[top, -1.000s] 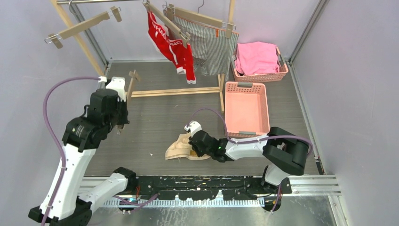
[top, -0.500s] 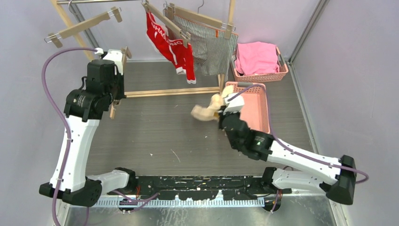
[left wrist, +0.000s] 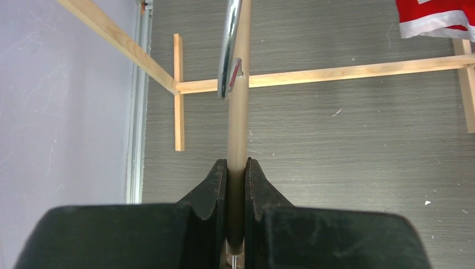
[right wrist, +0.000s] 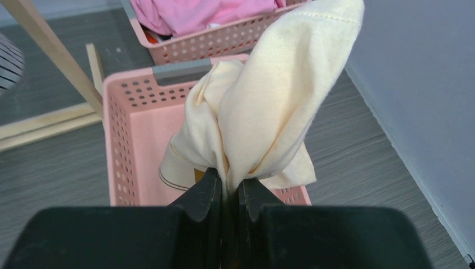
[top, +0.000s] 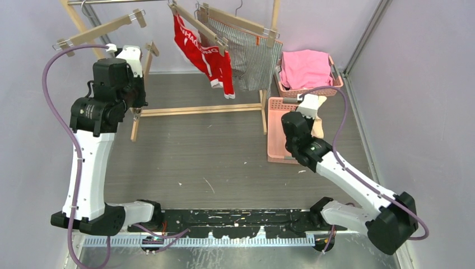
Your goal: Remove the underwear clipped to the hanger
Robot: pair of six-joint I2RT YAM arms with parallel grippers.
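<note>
My right gripper is shut on the cream underwear and holds it bunched above the near pink basket. In the top view the cream underwear hangs over that basket's far right part. The red underwear and the striped underwear hang clipped to wooden hangers on the rack. My left gripper is shut on a bare wooden hanger with a metal clip, raised at the rack's left. A corner of the red underwear shows in the left wrist view.
A second pink basket holding pink cloth stands behind the near one. Another bare hanger hangs on the rack's left. The rack's wooden base bar and posts cross the floor. Grey walls close in on both sides.
My right arm lifted the cream underwear off the floor and swung it right, over the near pink basket. My left arm raised the bare hanger up toward the rack.
</note>
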